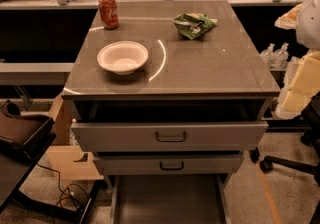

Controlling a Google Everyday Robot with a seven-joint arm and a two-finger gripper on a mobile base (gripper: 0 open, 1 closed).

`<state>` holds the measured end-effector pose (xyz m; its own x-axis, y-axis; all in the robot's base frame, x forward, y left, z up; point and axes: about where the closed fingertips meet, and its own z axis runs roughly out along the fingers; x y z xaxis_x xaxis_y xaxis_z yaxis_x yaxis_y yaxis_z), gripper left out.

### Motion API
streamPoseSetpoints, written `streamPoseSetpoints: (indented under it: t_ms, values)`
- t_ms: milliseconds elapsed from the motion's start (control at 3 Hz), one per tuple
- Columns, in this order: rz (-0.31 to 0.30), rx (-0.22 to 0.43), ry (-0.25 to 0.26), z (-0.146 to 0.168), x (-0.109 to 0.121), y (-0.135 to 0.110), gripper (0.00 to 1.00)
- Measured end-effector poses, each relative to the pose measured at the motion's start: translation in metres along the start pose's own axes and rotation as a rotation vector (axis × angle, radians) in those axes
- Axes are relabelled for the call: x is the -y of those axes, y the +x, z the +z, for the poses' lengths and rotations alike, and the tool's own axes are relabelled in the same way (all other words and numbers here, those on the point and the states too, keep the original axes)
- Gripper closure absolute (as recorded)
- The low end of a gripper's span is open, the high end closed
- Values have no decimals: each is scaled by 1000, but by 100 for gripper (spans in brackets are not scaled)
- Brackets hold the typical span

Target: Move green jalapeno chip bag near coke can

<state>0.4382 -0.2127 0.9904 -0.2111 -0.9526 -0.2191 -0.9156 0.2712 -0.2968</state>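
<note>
The green jalapeno chip bag (194, 25) lies crumpled at the back right of the grey tabletop (210, 68). The coke can (108, 11) stands upright at the back left corner, well apart from the bag. My gripper (301, 87) shows as pale, yellowish parts at the right edge of the camera view. It is beyond the table's right side, below a white arm segment (312, 13). It is clear of both objects and holds nothing that I can see.
A white bowl (123, 57) sits front left on the tabletop, in front of the can. Two drawers (170, 136) below the top stand pulled out. A dark chair (20, 138) is at the left, plastic bottles (275, 54) and a chair base (285, 163) at the right.
</note>
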Motion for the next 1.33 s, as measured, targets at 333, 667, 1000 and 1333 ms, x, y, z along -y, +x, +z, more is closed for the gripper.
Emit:
streamPoseSetpoints:
  t_ms: [333,667,1000,1333]
  values:
    - [1,7,11,-1,2,-1,0]
    - [24,79,78,7,36,-12,0]
    - [126,224,169,21,86,-23,0]
    - [209,383,274,25,139,-48,0]
